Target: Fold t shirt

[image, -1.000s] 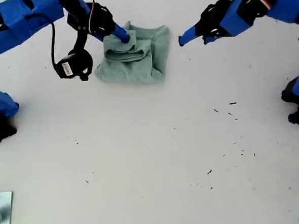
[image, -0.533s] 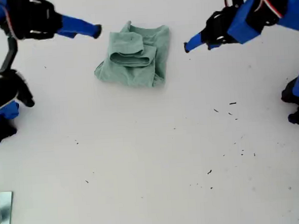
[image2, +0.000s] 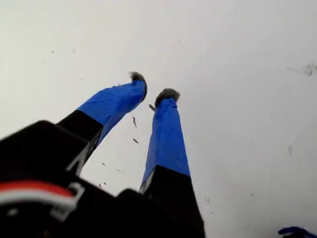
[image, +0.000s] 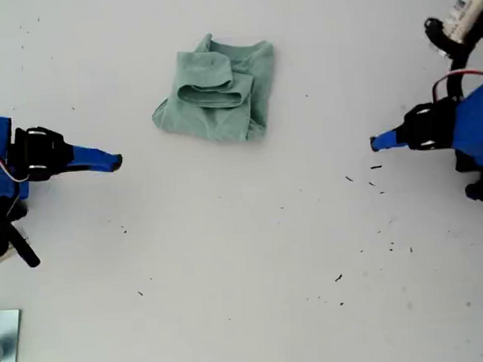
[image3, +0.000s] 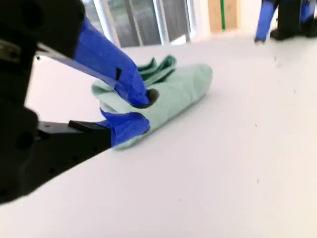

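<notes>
Two sets of jaws, both empty, both clear of the cloth.

First gripper [image: 376,142], at the exterior view's right: jaws parted by a narrow gap, nothing between them. Its wrist view [image2: 152,85] shows only bare white desk [image: 247,271] and a few dark specks [image2: 133,121] beyond the tips.

Second gripper [image: 116,162], at the exterior view's left: jaws also narrowly parted, gripping nothing. In its wrist view [image3: 141,111] the tips overlap the cloth by line of sight only; the exterior view shows them well apart from it.

T shirt [image: 220,92]: pale green, folded into a compact bundle with a rolled layer on top, lying flat on the desk. It sits ahead of my second gripper's jaws [image3: 183,89], off to one side of their line. From the first gripper's jaws it is further off, across open desk.
</notes>
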Robot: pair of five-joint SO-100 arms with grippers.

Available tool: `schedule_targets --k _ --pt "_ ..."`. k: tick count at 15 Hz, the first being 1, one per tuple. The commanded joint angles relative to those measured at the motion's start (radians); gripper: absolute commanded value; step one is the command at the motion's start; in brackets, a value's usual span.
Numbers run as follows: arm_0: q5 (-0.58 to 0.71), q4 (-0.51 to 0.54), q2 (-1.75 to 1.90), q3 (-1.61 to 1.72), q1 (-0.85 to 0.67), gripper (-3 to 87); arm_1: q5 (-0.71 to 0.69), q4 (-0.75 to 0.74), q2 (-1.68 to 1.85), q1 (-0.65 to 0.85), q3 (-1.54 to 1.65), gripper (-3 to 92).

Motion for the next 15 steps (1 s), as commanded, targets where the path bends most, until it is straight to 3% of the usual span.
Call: schedule_targets --k 1,4,5,6,7,15 --pt "-0.038 -0.032 0.054 0.061 0.051 5.9 0.058 0.002 0.114 -0.052 0.153 6.1" --pt "-0.029 -0.038 0.054 0.103 0.075 9.7 -0.014 -0.018 0.11 -0.028 0.17 6.6" --pt "-0.028 -0.038 0.054 0.103 0.086 10.3 -0.146 -0.018 0.11 -0.026 0.17 6.6" --pt "-0.028 -0.038 0.054 0.103 0.094 10.4 -0.393 -0.018 0.11 -0.028 0.17 6.6" --pt "-0.028 -0.038 0.054 0.103 0.098 10.5 -0.505 -0.018 0.11 -0.026 0.17 6.0" --pt "-0.028 -0.038 0.054 0.103 0.097 10.7 -0.497 -0.018 0.11 -0.029 0.17 5.9"
